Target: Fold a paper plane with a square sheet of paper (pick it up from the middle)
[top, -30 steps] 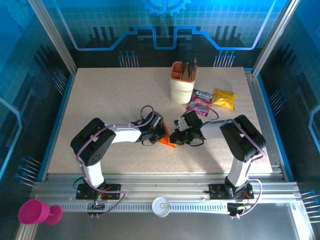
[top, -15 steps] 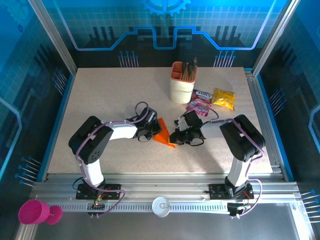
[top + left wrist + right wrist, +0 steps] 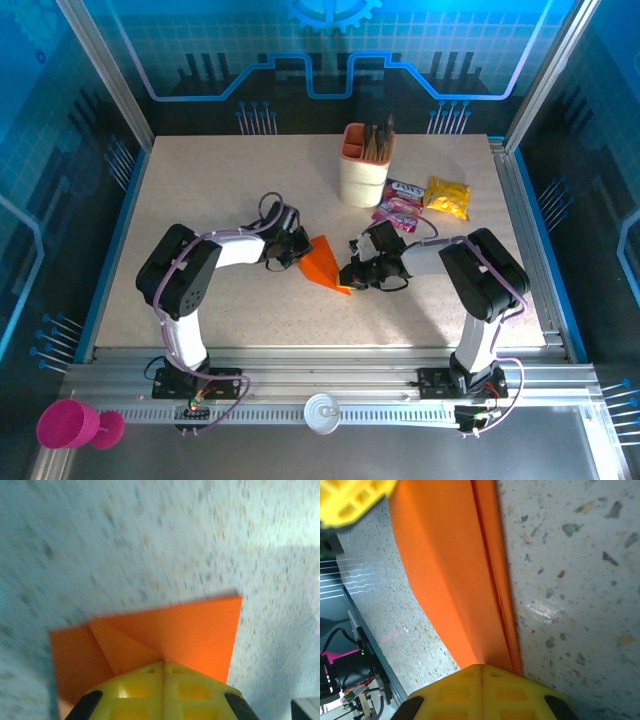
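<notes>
Paper (image 3: 322,262), thin bright orange, shows sharp triangular creases against speckled tabletop (image 3: 200,190).

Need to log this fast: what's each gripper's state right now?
Left gripper: closed, sliding over the orange paper.
Right gripper: closed, pinching the same paper's folded edge.

Pen cup (image 3: 363,172), snack packets (image 3: 447,197) — obstacles far-right.

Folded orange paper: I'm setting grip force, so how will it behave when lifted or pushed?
Probably floppy: the folded orange paper looks bowed in the right wrist view. Likely light, so a push may skate it across the smooth table. Its creases may stiffen it slightly.
</notes>
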Controlling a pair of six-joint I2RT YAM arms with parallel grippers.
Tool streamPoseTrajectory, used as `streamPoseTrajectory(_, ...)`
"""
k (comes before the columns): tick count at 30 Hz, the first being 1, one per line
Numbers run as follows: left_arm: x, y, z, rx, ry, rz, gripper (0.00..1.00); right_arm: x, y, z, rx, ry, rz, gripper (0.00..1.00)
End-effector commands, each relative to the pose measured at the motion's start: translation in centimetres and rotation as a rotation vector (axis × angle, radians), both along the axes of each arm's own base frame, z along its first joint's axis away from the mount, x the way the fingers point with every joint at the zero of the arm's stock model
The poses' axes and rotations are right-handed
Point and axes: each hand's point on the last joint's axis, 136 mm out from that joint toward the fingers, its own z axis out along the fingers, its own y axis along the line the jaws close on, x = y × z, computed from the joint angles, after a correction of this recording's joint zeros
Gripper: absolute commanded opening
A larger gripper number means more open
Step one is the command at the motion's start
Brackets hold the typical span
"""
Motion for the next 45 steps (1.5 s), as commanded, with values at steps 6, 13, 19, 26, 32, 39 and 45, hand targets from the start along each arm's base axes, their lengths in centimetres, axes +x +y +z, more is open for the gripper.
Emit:
streamPoseTrajectory(6,1.0,13.3,-4.6,0.328,0.143,0.297,0.00,-5.1,-6.0,-9.1,-0.354,0.198,-0.044,0.00)
streamPoseTrajectory(13,5.2,14.1,-0.8,0.270,0.081,0.317,0.00,-4.8,-5.3,-9.1,-0.325,0.201,-0.042,0.00)
streamPoseTrajectory(19,5.5,12.6,2.8,0.292,0.003,0.222,0.00,-3.6,-4.5,-6.5,-0.285,0.137,-0.035,0.00)
streamPoseTrajectory(26,4.1,9.5,4.3,0.277,-0.076,0.140,0.00,-1.8,-3.4,-0.5,-0.230,0.010,-0.032,0.00)
streamPoseTrajectory(32,4.8,8.2,3.7,0.255,-0.081,0.130,0.00,-1.7,-2.8,2.2,-0.221,-0.058,-0.016,0.00)
streamPoseTrajectory(39,6.0,7.9,1.3,0.283,-0.037,0.120,0.00,-2.3,-2.9,3.2,-0.200,-0.088,-0.028,0.00)
streamPoseTrajectory(45,5.9,6.6,-0.5,0.314,-0.002,0.020,0.00,-2.1,-2.5,4.7,-0.153,-0.135,-0.012,0.00)
